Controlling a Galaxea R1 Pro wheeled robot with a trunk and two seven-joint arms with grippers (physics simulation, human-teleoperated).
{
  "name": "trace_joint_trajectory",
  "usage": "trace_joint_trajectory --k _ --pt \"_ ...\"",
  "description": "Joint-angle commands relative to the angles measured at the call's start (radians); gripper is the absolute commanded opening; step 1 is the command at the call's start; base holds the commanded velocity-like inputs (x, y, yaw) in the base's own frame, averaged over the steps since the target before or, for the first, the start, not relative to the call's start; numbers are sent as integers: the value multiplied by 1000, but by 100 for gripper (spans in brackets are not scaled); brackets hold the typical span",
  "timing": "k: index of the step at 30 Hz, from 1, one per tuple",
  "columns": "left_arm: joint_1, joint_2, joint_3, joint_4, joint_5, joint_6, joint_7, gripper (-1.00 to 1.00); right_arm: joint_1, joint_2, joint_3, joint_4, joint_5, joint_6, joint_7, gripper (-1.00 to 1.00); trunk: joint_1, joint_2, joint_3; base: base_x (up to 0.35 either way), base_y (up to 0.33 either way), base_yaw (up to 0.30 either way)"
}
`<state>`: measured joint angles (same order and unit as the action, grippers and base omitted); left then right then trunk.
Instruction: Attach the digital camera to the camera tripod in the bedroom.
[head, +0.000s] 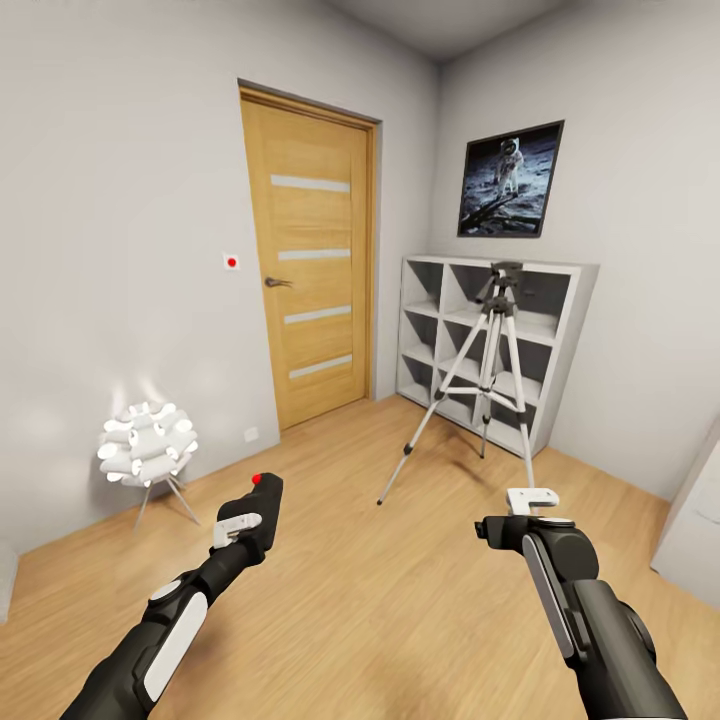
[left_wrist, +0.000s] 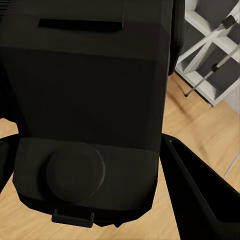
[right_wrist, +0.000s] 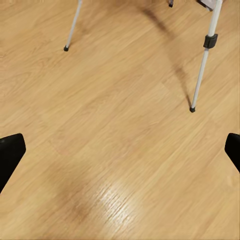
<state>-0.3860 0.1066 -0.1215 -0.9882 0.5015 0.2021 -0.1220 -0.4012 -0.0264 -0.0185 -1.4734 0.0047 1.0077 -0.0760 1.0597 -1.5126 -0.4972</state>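
The digital camera (head: 270, 498), a small black box with a red button on top, sits in my left gripper (head: 256, 518), which is shut on it low at the left of the head view. In the left wrist view the camera's black body (left_wrist: 85, 100) is held between the fingers (left_wrist: 200, 192). The camera tripod (head: 492, 365) stands on the wood floor ahead and to the right, in front of the grey cube shelf (head: 560, 300); its head carries nothing. My right gripper (head: 527, 512) hangs open over the floor short of the tripod, whose silver legs (right_wrist: 202, 65) show in the right wrist view.
A closed wooden door (head: 310, 270) is in the far wall. A glowing white lamp (head: 148, 445) stands on the floor at the left. An astronaut picture (head: 510, 180) hangs above the shelf. Pale furniture (head: 695, 520) edges in at the right.
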Motion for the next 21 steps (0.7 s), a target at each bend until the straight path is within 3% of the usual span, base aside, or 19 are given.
trace_joint_trajectory --k 1,21 --pt "-1 1 -1 -1 8 5 -1 -100 -1 0 1 -1 -1 5 -3 100 -4 7 2 0 0 0" --pt "-1 -1 -1 -6 9 6 -2 -100 -1 0 0 -1 0 9 -3 100 -81 147 65 0 0 0"
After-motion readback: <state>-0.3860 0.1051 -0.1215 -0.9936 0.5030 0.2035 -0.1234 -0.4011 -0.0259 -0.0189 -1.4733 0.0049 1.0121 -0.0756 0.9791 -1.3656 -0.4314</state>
